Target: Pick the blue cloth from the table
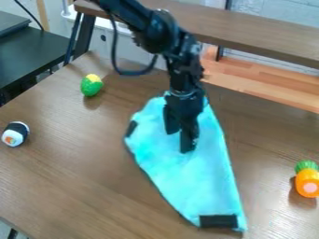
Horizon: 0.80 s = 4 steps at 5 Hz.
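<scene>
"Over the upper half of the blue cloth (pixel 199 186) hangs my gripper (pixel 179 141), pointing down, its jaws a little way apart."

"Anything between them?"

"Nothing that I can make out. Whether the tips touch the cloth, I can't tell. I'd call this the grasping step, with the lift not begun: the cloth is spread on the counter (pixel 81 158)."

"So what next?"

"Settle the tips well into the cloth, close on a fold, then raise it straight up. Too high and I'd likely close on air; too shallow a pinch could slip."

"And how does it look?"

"Bright turquoise-blue, soft by the look of it, and long, narrowing towards the near end. One dark patch (pixel 218 221) sits at that end, another dark patch (pixel 131 129) at the edge on the view's left. It lies mostly flat. I'd expect it to droop from my jaws once it's lifted."
</scene>
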Tool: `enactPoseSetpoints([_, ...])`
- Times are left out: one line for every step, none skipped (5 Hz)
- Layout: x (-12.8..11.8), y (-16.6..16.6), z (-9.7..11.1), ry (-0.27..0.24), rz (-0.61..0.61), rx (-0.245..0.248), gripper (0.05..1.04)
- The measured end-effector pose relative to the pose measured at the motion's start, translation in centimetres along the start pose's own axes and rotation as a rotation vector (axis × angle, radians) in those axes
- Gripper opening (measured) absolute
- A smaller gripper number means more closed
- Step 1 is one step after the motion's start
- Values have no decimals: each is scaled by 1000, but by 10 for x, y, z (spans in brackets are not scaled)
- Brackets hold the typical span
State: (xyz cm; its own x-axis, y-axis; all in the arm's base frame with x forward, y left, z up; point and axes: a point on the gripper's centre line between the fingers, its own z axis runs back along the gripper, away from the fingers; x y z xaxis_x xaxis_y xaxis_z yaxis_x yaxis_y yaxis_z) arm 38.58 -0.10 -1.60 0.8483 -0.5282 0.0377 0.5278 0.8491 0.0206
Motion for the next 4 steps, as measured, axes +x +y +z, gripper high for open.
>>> enactPoseSetpoints([-24,15,0,2,5,-7,1001])
enactPoseSetpoints([-47,28,-1,3,4,8,1001])
enactPoseSetpoints([-67,41,0,4,7,15,1001])
enactPoseSetpoints([-94,49,1,0,11,30,1001])
